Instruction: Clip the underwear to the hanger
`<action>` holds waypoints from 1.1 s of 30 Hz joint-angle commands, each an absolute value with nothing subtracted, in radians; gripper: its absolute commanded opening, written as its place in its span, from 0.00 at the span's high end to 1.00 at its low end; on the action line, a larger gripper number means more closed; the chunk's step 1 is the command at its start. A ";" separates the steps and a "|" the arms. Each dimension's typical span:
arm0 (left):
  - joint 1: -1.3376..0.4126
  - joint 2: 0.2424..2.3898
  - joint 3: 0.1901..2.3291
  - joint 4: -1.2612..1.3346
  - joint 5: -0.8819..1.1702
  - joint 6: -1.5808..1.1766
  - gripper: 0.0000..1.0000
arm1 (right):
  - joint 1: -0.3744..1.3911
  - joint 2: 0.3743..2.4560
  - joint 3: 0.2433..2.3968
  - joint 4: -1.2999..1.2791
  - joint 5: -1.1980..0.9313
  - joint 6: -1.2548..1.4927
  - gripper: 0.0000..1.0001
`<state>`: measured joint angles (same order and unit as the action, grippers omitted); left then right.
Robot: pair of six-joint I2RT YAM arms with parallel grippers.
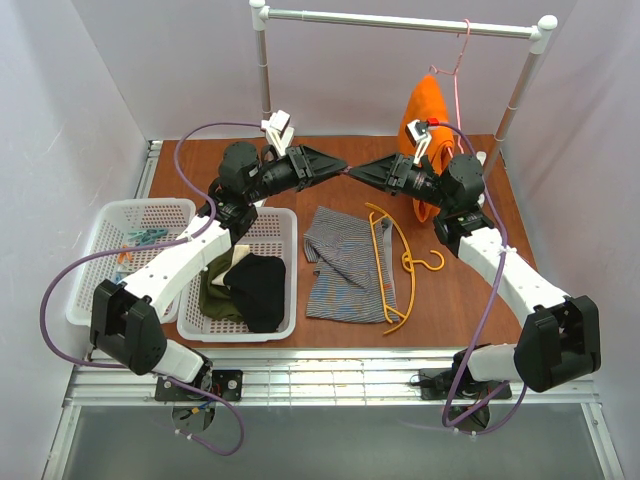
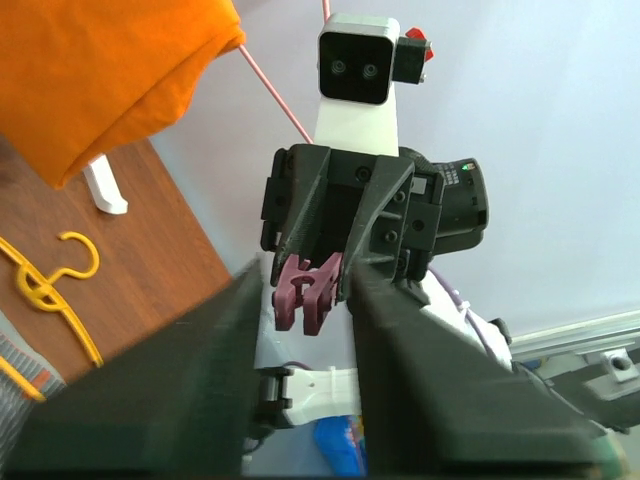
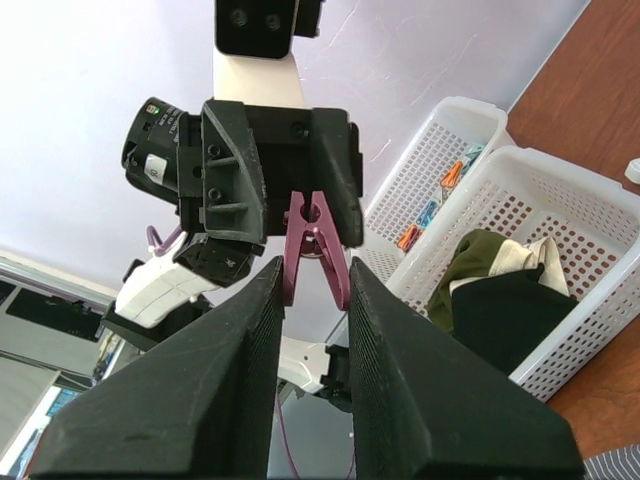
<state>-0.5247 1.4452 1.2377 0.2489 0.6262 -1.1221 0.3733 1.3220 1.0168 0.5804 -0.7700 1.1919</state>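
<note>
The grey striped underwear (image 1: pixel 345 262) lies flat mid-table, and the yellow hanger (image 1: pixel 385 265) rests along its right edge. Both grippers hover above the far part of the table, meeting tip to tip. Between them is a maroon clothespin (image 3: pixel 312 255). My right gripper (image 3: pixel 315 268) is shut on its two legs. My left gripper (image 1: pixel 338 168) sits around the pin's head (image 2: pixel 308 292); its fingers are slightly parted, and daylight shows beside the pin. The hanger's hook (image 2: pixel 75 255) shows in the left wrist view.
Two white baskets stand at the left. One (image 1: pixel 110 225) holds coloured clips; the other (image 1: pixel 285 225) holds black and olive clothes. An orange cloth (image 1: pixel 425 110) hangs on a pink wire hanger from the rail (image 1: pixel 400 22) at the back right.
</note>
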 commanded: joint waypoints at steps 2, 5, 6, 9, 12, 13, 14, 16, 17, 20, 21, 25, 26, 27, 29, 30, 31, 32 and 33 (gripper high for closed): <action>-0.531 1.450 1.258 0.239 0.640 -1.120 0.60 | 0.377 1.312 1.012 0.653 -0.782 1.190 0.88; -0.532 1.451 1.258 0.238 0.641 -1.120 0.46 | 0.376 1.312 1.009 0.653 -0.776 1.190 0.95; -0.532 1.450 1.258 0.239 0.643 -1.118 0.44 | 0.376 1.310 1.009 0.653 -0.776 1.189 0.96; -0.532 1.448 1.255 0.239 0.640 -1.118 0.38 | 0.376 1.310 1.005 0.652 -0.773 1.183 0.99; -0.531 1.436 1.253 0.227 0.618 -1.106 0.32 | 0.376 1.307 0.999 0.647 -0.767 1.171 0.99; -0.529 1.425 1.253 0.215 0.609 -1.100 0.31 | 0.376 1.304 0.997 0.644 -0.765 1.164 0.99; -0.526 1.421 1.253 0.209 0.595 -1.091 0.30 | 0.374 1.302 0.996 0.631 -0.765 1.157 0.99; -0.517 1.408 1.252 0.180 0.578 -1.081 0.28 | 0.368 1.296 0.999 0.592 -0.764 1.109 0.99; -0.503 1.390 1.247 0.170 0.560 -1.075 0.28 | 0.359 1.287 1.002 0.537 -0.761 1.083 0.99; -0.466 1.349 1.212 0.138 0.531 -1.066 0.27 | 0.338 1.264 1.003 0.456 -0.744 0.985 0.99; -0.459 1.339 1.200 0.126 0.509 -1.054 0.27 | 0.331 1.258 1.003 0.410 -0.741 0.967 0.99; -0.433 1.315 1.212 0.007 0.434 -0.953 0.27 | 0.304 1.243 1.040 0.206 -0.709 0.780 0.99; -0.431 1.319 1.222 -0.036 0.422 -0.925 0.27 | 0.292 1.241 1.046 0.157 -0.681 0.731 0.99; -0.431 1.339 1.233 -0.061 0.414 -0.898 0.27 | 0.285 1.239 1.051 0.097 -0.664 0.688 0.99; -0.433 1.377 1.244 -0.115 0.414 -0.853 0.29 | 0.272 1.232 1.046 -0.039 -0.622 0.579 0.99; -0.433 1.388 1.240 -0.117 0.422 -0.844 0.30 | 0.267 1.229 1.034 -0.066 -0.608 0.556 0.99; -0.433 1.403 1.236 -0.117 0.439 -0.838 0.31 | 0.262 1.223 1.020 -0.099 -0.595 0.534 0.99; -0.433 1.419 1.229 -0.118 0.446 -0.828 0.33 | 0.247 1.210 0.981 -0.104 -0.583 0.513 0.99; -0.434 1.451 1.227 -0.120 0.452 -0.821 0.35 | 0.239 1.206 0.965 -0.115 -0.575 0.499 0.99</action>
